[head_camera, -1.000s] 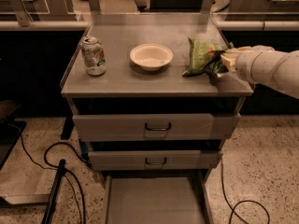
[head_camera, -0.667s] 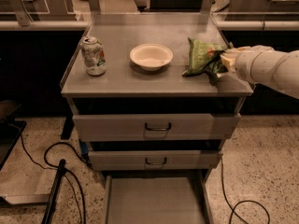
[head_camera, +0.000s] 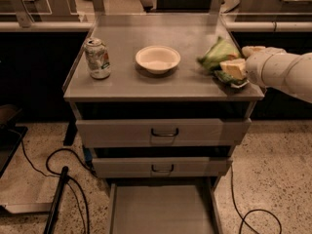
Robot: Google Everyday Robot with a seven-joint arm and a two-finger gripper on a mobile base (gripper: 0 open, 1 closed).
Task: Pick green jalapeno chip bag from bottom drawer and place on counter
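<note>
The green jalapeno chip bag lies on the counter near its right edge. My gripper comes in from the right on a white arm and sits at the bag's right end. Its two pale fingers stand apart, one behind the bag's end and one in front of it, resting on the bag's lower corner. The bottom drawer is pulled out below, and its grey tray holds nothing that I can see.
A white bowl stands mid-counter, left of the bag. A green-and-white soda can stands at the counter's left. The two upper drawers are closed. Black cables lie on the floor at left and right.
The gripper's far finger has moved away from the bag, so the fingers stand wider apart. The bag lies a little flatter on the counter. The arm has barely moved.
</note>
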